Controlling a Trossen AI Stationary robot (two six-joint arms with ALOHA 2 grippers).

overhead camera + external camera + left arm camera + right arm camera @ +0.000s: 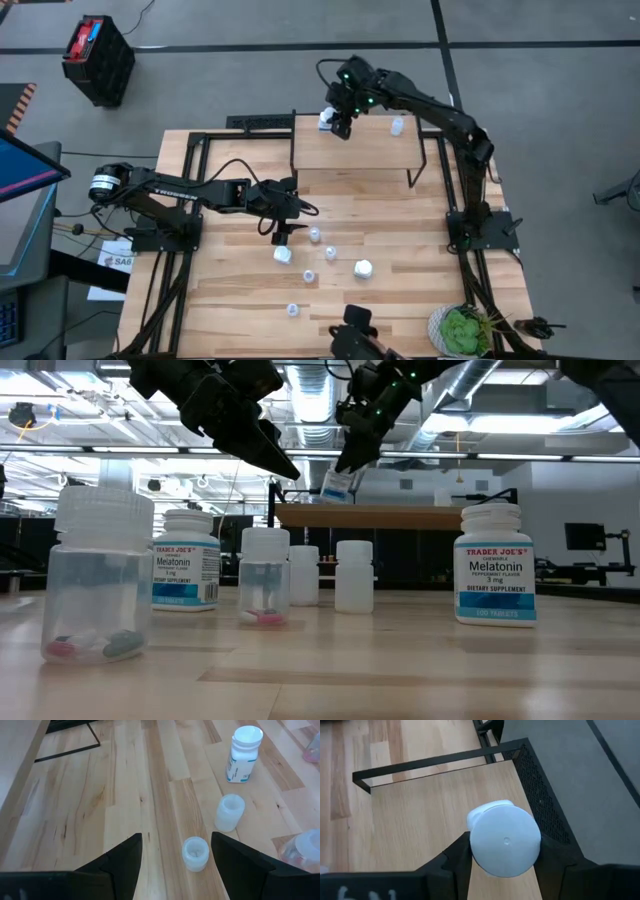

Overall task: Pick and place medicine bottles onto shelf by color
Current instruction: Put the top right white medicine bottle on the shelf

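High view: the right gripper (337, 125) sits over the far left corner of the shelf (365, 155), jaws clamped on a white bottle (326, 121). A second white bottle (397, 126) already stands near the shelf's far edge, further to the right. The left gripper (280, 234) hangs over the surface (420, 280) in front of the shelf, jaws spread and empty, with loose bottles scattered just beyond it. A potted plant (462, 330) occupies the near right corner; a black crate (98, 60) stands on the grey floor.

Low view: the held bottle is tilted and sits just above the shelf top, apparently not yet resting on it. Two labelled Melatonin bottles (495, 565), plain white ones and translucent pill bottles (264, 575) stand on the surface. Behind lies an open room with ceiling ducts and strip lighting.

Left wrist view: the left jaws hang well above a small translucent bottle (195, 853) standing on the pale wooden slats, not touching it; four more bottles lie beyond and to the right.

Right wrist view: the white cap fills the gap between the jaws, held near the shelf's corner beside a black mesh panel.

Judgement: the step is placement. To do it well, the bottle should be levelled upright, kept inboard of the shelf edge, lowered until its base bears, and only then released, grouped with the white bottle already there
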